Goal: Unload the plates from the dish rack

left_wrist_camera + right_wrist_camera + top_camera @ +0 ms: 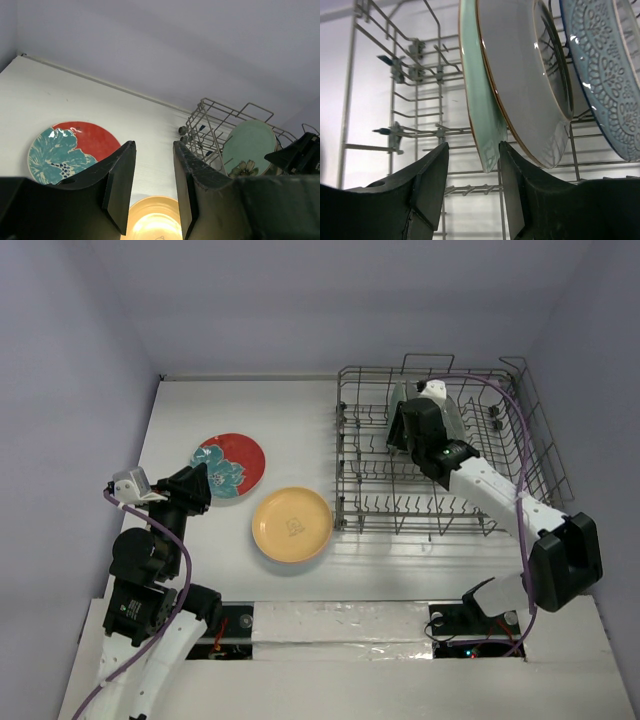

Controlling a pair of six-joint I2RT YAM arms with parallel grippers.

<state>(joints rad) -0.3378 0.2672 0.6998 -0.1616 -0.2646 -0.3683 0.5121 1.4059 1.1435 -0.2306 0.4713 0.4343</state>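
Note:
The grey wire dish rack (440, 512) stands at the right. In the right wrist view a mint green plate (481, 100), a white plate (520, 75) and a blue patterned plate (605, 70) stand upright in the rack (415, 100). My right gripper (472, 155) is open with the mint plate's lower rim just between the fingertips, close to the right finger (512, 170); it shows in the top view (405, 425) inside the rack. A red-and-teal floral plate (231, 466) and a yellow-orange plate (291, 523) lie flat on the table. My left gripper (152, 165) is open and empty beside them.
The left wrist view shows the floral plate (70, 150), the yellow plate (152, 220), the rack's corner (210, 125) and the mint plate (250, 147) with a flower print. White walls close in the table at the back and sides.

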